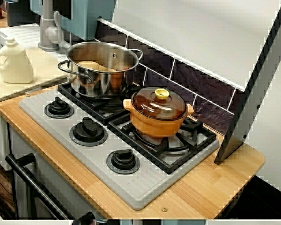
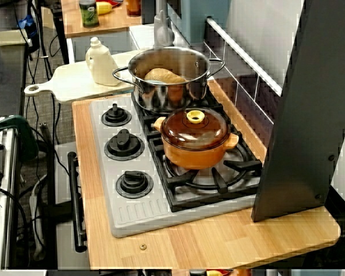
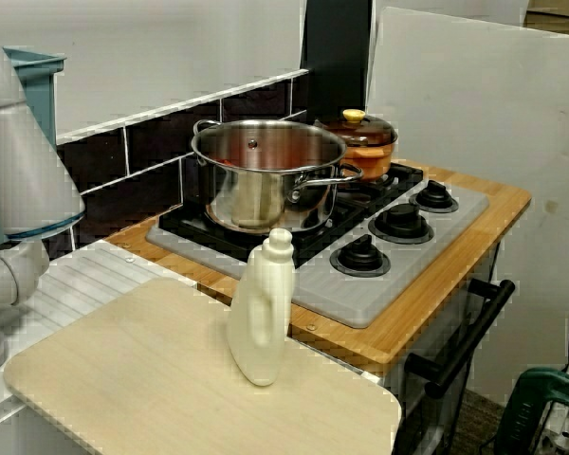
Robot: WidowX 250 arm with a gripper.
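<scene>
Arm (image 3: 24, 180) at frame edge; fingers out of view, cannot tell state. Nearest: white bottle (image 3: 263, 308) upright on cutting board (image 3: 114, 379), near steel pot (image 3: 266, 180). Tall, likely tippy: grip mid-body.

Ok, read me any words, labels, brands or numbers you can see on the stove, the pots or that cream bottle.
No text can be read in any view.
The cream bottle: plain, no label shows.
The steel pot and the orange lidded pot: no markings seen.
The stove knobs: any marks are too blurred to read.
The jar on the far counter: label too small to read.
</scene>
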